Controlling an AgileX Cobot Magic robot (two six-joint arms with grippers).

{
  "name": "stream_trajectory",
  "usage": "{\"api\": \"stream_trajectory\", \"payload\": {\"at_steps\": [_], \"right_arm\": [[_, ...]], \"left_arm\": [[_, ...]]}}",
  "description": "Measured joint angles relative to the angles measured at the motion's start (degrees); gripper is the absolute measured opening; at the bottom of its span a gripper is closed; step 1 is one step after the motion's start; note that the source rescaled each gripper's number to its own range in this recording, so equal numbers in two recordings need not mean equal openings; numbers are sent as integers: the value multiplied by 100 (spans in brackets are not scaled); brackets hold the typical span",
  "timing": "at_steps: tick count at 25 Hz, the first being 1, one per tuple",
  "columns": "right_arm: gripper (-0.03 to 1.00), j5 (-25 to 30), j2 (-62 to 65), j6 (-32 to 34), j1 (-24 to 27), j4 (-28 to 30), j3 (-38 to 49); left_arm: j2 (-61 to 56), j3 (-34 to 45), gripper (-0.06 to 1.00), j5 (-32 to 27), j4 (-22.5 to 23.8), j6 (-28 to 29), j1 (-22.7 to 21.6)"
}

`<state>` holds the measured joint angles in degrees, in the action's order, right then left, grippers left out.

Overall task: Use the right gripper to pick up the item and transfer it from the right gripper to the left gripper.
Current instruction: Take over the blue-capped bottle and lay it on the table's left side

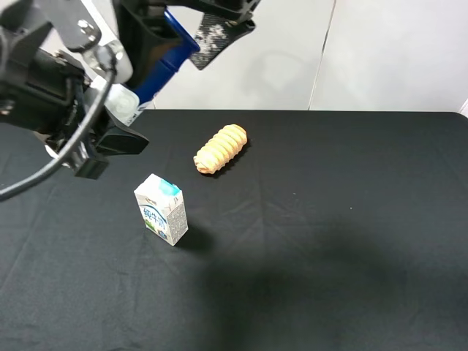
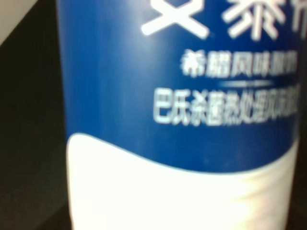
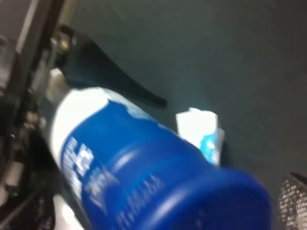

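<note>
On the black table [image 1: 329, 241], one milk carton [image 1: 161, 210] stood upright and one bread roll [image 1: 221, 149] lay beyond it, well apart, both clear of the arms. The single item [image 1: 164, 62] hung tilted above the table's far left edge, its white base clamped in the left gripper [image 1: 121, 121]. The right gripper [image 1: 183, 36] had its jaws apart around the blue cap.

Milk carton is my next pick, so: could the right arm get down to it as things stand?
Probably yes. The right tool is open, and the milk carton stands alone on bare cloth. It would first have to back off the bottle, which the left tool grips nearby.
</note>
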<state>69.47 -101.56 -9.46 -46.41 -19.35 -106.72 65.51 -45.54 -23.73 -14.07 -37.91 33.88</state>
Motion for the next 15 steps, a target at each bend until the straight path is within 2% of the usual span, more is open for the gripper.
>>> {"api": "stream_trajectory", "payload": {"at_steps": [10, 15], "right_arm": [[100, 20, 62, 0, 217, 204, 0], [100, 39, 303, 43, 259, 574, 8]], "left_arm": [[200, 0, 2, 367, -5, -159, 0], [263, 0, 2, 441, -5, -159, 0]]}}
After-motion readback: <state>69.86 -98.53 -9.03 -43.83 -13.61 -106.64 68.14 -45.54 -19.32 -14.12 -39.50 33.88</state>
